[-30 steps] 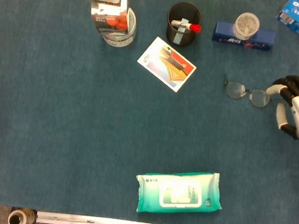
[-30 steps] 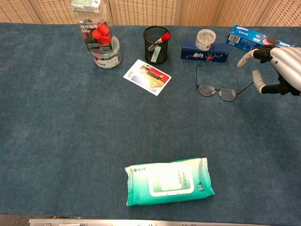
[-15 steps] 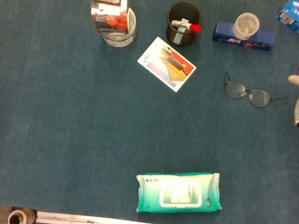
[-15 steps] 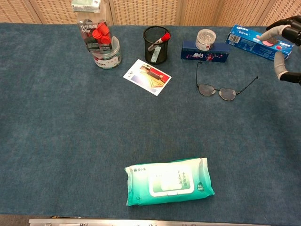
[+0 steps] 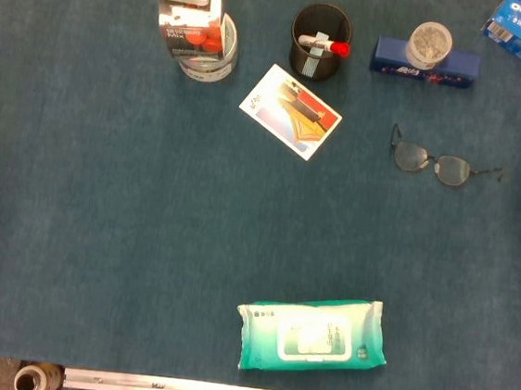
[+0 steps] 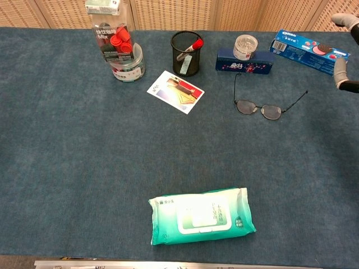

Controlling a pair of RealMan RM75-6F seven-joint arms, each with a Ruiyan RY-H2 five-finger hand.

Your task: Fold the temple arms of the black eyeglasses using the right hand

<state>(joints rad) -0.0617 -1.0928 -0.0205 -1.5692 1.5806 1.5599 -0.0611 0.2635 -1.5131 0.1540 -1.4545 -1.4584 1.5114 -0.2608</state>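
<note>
1. The right hand (image 6: 343, 50) shows only as a few pale fingertips at the far right edge of both views, off to the right of the eyeglasses (image 6: 262, 105) and well apart from them. It is open; nothing is seen in it. The left hand is not in either view.
2. Nearest the robot, a teal pack of wet wipes (image 6: 201, 216) lies flat on the blue counter (image 6: 73, 168), well in front of the eyeglasses and a little to their left.
3. The black eyeglasses rest on the counter with both temple arms unfolded: one runs back from the left lens toward the dark blue box, the other angles out to the right toward the hand. Neither arm is folded, so the task is not yet done.
4. Handling, as a judgement: the frame is thin wire, very light and likely to slide on the cloth under a push, and the hinges and lenses are fragile. The outer half of a temple arm seems the best hold, swung gently inward, not the lenses.
5. Left of the eyeglasses lies a printed card (image 6: 175, 91).
6. Behind the eyeglasses sits a dark blue box (image 6: 244, 63) with a small clear jar (image 6: 245, 47) on top. A black mesh pen cup (image 6: 186, 53) stands to the left of them and an Oreo packet (image 6: 309, 51) to the right.
</note>
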